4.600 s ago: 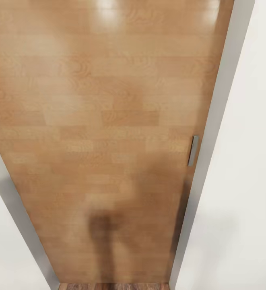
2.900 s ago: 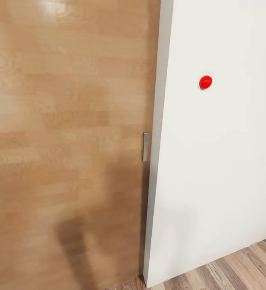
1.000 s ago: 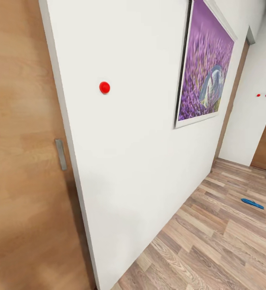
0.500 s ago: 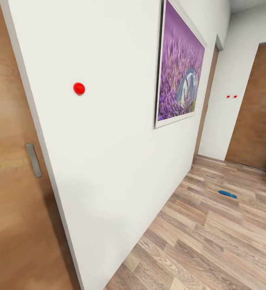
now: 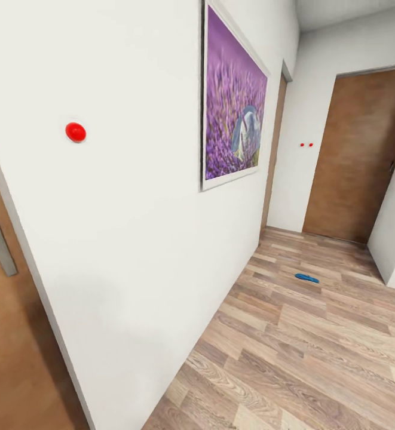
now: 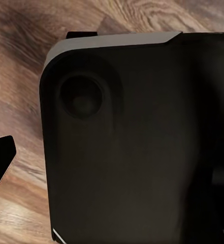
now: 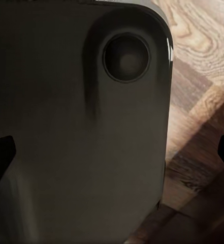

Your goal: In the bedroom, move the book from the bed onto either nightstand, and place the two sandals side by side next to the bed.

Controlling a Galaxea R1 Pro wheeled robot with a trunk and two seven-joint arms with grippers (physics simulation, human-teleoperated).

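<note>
Head view: 1 blue sandal [image 5: 306, 278] on plank floor [image 5: 317, 352], far ahead near brown door [image 5: 358, 155]. Pincer state: cannot tell, either arm. Risk: you clip white wall [image 5: 119, 251] when driving forward.

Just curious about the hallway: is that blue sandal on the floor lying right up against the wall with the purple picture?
No, the blue sandal lies out on the wood floor, well apart from the wall bearing the purple picture.

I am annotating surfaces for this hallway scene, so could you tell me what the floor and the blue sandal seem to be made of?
The floor looks like matte wood planks or laminate, with grain and staggered seams. The blue sandal is too small to judge; its flat, uniform colour hints at foam or rubber.
</note>
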